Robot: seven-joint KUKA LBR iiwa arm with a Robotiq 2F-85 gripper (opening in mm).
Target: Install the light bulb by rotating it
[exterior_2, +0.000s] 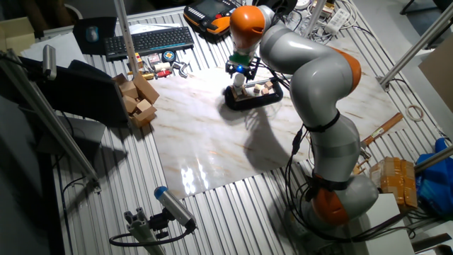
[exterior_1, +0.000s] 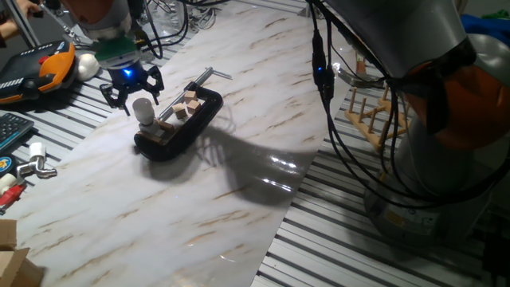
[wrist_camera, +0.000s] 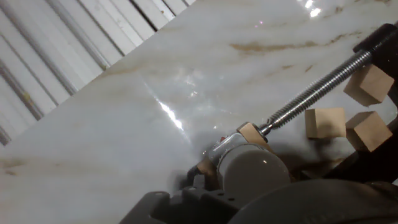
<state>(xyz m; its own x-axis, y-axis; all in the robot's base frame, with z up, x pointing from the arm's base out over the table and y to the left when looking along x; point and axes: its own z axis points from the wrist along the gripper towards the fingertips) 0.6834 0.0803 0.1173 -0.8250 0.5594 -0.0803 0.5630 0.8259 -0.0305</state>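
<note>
Gripper (exterior_1: pixel 133 86): jaws spread, hanging just above the light bulb (exterior_1: pixel 143 108), not touching it as far as the fixed views show.

Light bulb: frosted white globe, upright on its grey base at the near end of a black clamp (exterior_1: pixel 203 119). In the hand view it fills the lower middle.

Clamp: dark, oblong, lying on the marble counter (exterior_1: pixel 239 191); holds several small wooden blocks (exterior_1: pixel 189 101) beside the bulb and a threaded metal rod (wrist_camera: pixel 317 87) running along its length.

Counter surroundings: orange-and-black handset (exterior_1: pixel 48 65) at one edge; keyboard (exterior_2: pixel 148 40) and a pile of wooden blocks (exterior_2: pixel 136 99) well apart from the clamp.
</note>
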